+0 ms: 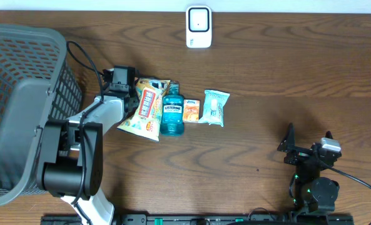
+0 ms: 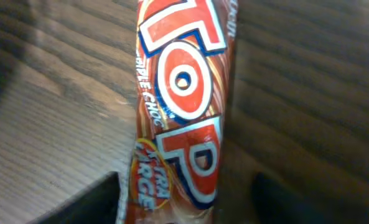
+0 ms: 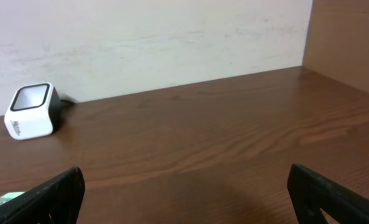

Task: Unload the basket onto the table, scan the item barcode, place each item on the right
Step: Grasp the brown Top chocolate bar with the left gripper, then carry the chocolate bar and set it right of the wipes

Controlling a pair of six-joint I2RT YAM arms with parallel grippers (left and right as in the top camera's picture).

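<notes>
Your left gripper (image 2: 185, 193) straddles the near end of the snack bar (image 2: 181, 106), one dark finger at each side of the wrapper. The fingers sit so low in the left wrist view that you cannot tell whether they already pinch it or only bracket it. The bar lies a little left of the tabletop's (image 1: 266, 69) middle, flat on the wood beside a yellow snack bag (image 1: 137, 125). Just beside it to the right stand a blue mouthwash bottle (image 1: 172, 111) lying flat, a small orange packet (image 1: 192, 110) and a pale green pack (image 1: 214, 107), all in one row and touching or nearly so. The scanner (image 1: 199, 27) waits at the far edge, well apart, so the bar looks set for a carry there. The basket (image 1: 16, 94) fills the left edge. Your right gripper (image 3: 185, 180) hangs near the front right corner, spread wide and empty, likely parked. Only the left wrist view gives you the wrapper's lettering, and no barcode shows on that face. Only the overhead gives the row's layout. The right wrist view alone shows the scanner's window tilted upward.
</notes>
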